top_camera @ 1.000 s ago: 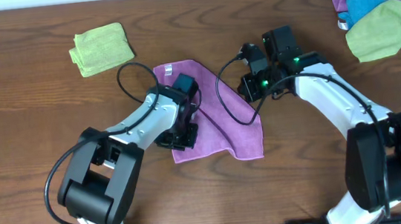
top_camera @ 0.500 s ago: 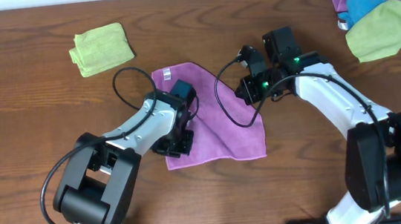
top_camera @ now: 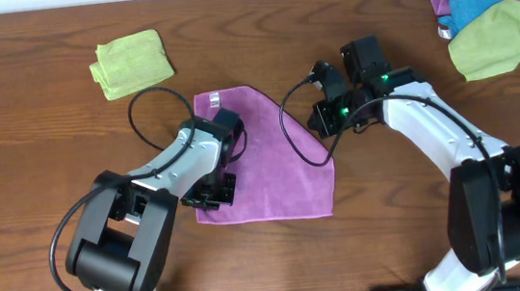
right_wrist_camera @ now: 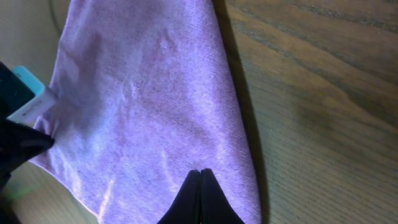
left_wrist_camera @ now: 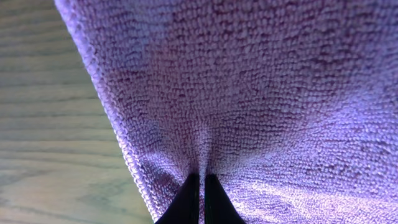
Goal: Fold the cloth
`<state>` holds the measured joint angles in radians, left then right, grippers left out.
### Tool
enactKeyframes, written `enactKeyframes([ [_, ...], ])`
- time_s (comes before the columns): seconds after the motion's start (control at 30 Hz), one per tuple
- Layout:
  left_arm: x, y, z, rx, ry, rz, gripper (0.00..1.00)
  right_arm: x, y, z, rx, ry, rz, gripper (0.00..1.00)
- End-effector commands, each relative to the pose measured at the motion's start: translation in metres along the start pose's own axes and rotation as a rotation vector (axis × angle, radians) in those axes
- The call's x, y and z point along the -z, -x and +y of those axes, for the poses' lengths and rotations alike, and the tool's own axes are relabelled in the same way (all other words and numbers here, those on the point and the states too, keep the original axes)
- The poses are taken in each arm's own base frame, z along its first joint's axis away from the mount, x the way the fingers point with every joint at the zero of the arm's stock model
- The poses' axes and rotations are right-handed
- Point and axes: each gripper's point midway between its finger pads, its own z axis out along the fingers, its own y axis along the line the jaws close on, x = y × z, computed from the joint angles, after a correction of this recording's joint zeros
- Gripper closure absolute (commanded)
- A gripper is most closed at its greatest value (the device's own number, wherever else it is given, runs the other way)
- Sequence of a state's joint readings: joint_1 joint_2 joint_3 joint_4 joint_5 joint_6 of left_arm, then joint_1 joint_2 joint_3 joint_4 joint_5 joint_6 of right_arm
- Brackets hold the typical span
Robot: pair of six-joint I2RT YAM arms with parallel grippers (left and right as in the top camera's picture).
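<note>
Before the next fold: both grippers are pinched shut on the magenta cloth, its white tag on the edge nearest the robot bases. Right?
Not quite: the overhead view shows the white tag at the far edge of the cloth. Only the left gripper is pinched shut on it; the right gripper is shut but empty.

Brown wooden table (top_camera: 37,140): magenta cloth (top_camera: 276,163) centre, folded lime cloth (top_camera: 131,63) far-left, heap of cloths (top_camera: 489,20) far-right corner.
</note>
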<state>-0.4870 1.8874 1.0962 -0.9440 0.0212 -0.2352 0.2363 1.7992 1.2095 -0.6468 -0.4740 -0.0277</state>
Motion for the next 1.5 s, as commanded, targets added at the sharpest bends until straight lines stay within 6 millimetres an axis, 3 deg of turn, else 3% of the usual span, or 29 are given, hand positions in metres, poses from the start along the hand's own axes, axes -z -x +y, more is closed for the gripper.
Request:
enactKeyframes([
  [0.0, -0.015, -0.014, 0.021, 0.039, 0.104, 0.063, 0.94, 0.001, 0.004, 0.003, 0.026, -0.004, -0.006, 0.99],
  [0.23, -0.013, -0.022, 0.027, 0.065, 0.132, 0.091, 0.94, 0.001, 0.003, 0.003, 0.024, -0.003, -0.002, 0.99],
  [0.47, -0.012, -0.032, 0.032, 0.103, 0.161, 0.127, 0.94, 0.000, -0.010, 0.005, 0.004, -0.001, 0.051, 0.99],
  [0.63, -0.007, -0.041, 0.047, 0.152, 0.251, 0.148, 0.94, 0.000, -0.010, 0.005, 0.004, 0.000, 0.051, 0.99],
  [0.77, -0.004, -0.037, 0.047, 0.188, 0.237, 0.121, 0.94, 0.000, -0.010, 0.005, 0.004, -0.001, 0.050, 0.99],
  [0.9, 0.014, -0.028, 0.040, 0.192, 0.170, 0.027, 0.94, 0.000, -0.009, 0.005, 0.005, -0.001, 0.049, 0.99],
  [1.13, 0.062, -0.009, 0.028, 0.156, 0.037, -0.219, 0.94, 0.000, -0.007, 0.005, 0.009, -0.001, 0.041, 0.98],
  [1.37, 0.041, -0.009, -0.003, 0.085, -0.052, -0.228, 0.94, 0.000, -0.008, 0.005, 0.016, -0.001, 0.042, 0.98],
  [1.47, 0.031, -0.013, -0.003, 0.102, -0.055, -0.219, 0.94, 0.000, -0.008, 0.005, 0.016, -0.001, 0.043, 0.98],
])
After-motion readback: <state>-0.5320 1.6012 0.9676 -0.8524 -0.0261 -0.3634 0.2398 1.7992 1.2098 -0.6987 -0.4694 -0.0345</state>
